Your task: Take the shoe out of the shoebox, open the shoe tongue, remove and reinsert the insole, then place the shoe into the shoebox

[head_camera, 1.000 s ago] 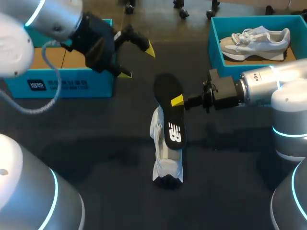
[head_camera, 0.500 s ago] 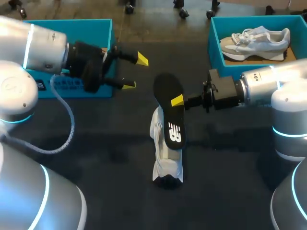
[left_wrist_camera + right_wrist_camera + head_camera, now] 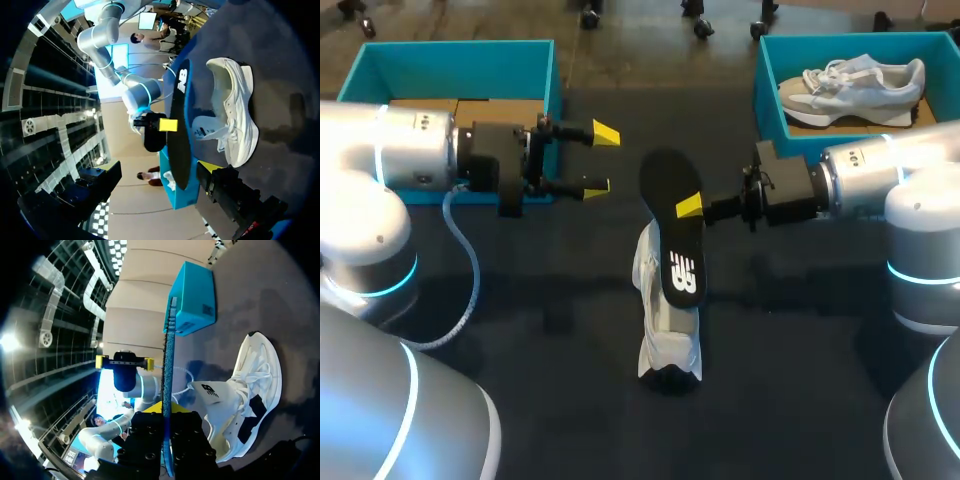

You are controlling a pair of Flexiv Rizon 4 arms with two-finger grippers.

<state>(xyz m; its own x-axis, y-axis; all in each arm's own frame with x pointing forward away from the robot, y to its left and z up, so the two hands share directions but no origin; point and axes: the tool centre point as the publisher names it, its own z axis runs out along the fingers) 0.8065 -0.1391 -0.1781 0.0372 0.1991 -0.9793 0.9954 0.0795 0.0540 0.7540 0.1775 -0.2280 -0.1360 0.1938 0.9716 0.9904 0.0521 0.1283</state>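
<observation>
Left box (image 3: 460, 58): teal, back left corner of the table (image 3: 530, 310), brown floor showing inside, partly covered by the left arm.

Left gripper (image 3: 600, 159): just in front of that box, fingers spread and holding nothing, tips pointing toward the middle. Well apart from the shoe.

Insole (image 3: 666, 235): black, out of the shoe, held up roughly flat at mid-table. Its lower, logo end hangs over the shoe's opening; whether it touches I cannot tell.

Shoe (image 3: 667, 345): white, on the table at the centre, directly beneath the insole.

Right gripper (image 3: 692, 209): reaching in from the right, clamped on the insole's edge about a third of the way down. The right wrist view shows the insole edge-on between the fingers.

Right box (image 3: 765, 95): teal, back right, a second shoe (image 3: 855, 85) lying in it.

Handling, my read: the insole is thin, light foam and will bend and flop beyond the pinch, so a side-edge grip steers it poorly. The shoe looks light with a soft upper and likely slides when pushed. The free gripper should pin the heel collar or tongue before reinsertion.
</observation>
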